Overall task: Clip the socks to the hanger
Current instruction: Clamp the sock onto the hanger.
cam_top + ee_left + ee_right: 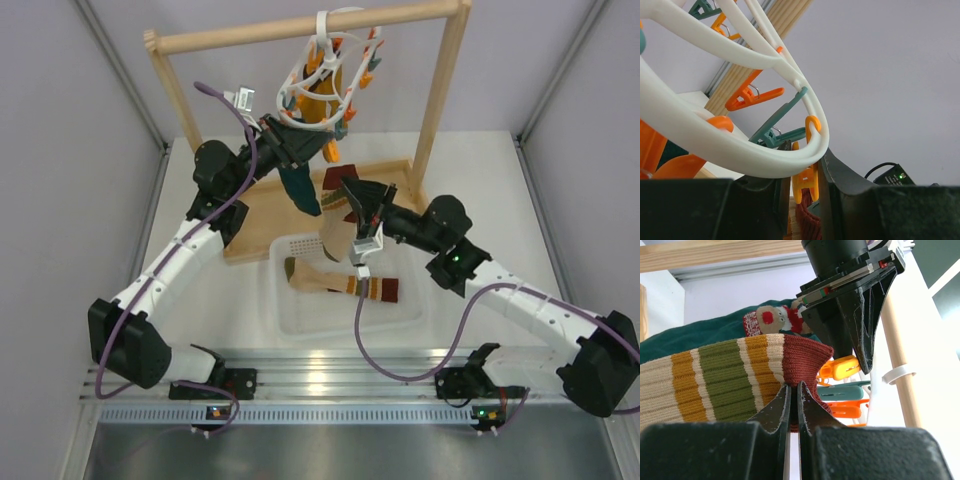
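Observation:
The white ring hanger (pixel 325 70) hangs by its hook from the wooden rail, with orange and teal clips dangling from it. My left gripper (pixel 303 142) reaches up under it. In the left wrist view its jaws (pixel 805 151) are shut on an orange clip (pixel 807 181) just below the hanger ring (pixel 740 152). My right gripper (pixel 794 386) is shut on the dark red cuff of a striped sock (pixel 725 375) and holds it up next to that clip (pixel 842 367). A teal sock (pixel 300 190) with a face motif (pixel 775 320) hangs beside it. A second striped sock (pixel 340 282) lies in the tray.
A wooden rail frame (pixel 300 30) stands on a wooden base board (pixel 250 235) at the back. A white plastic tray (pixel 292 312) sits in front of it, between the two arms. Grey walls close in on both sides.

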Controlling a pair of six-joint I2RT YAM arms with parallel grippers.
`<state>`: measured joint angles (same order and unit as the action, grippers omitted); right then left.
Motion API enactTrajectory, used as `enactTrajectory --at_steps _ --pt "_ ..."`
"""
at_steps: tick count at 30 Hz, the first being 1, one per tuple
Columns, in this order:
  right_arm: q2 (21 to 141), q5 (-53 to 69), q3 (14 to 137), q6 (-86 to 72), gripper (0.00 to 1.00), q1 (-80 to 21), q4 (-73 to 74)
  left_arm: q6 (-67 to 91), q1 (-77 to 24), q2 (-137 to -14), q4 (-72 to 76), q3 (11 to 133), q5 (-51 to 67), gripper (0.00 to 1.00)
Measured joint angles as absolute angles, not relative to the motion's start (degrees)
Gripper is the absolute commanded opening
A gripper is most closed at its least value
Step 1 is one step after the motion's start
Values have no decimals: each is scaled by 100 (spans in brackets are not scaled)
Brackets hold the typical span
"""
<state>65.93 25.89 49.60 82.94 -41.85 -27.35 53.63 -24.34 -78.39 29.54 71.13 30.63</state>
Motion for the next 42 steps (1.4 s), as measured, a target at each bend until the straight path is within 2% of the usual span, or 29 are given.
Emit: enactTrajectory --at_steps 42 --pt "7144 2714 5378 8698 0 -4058 -3194 5352 -2414 -7944 2954 7116 3118 0"
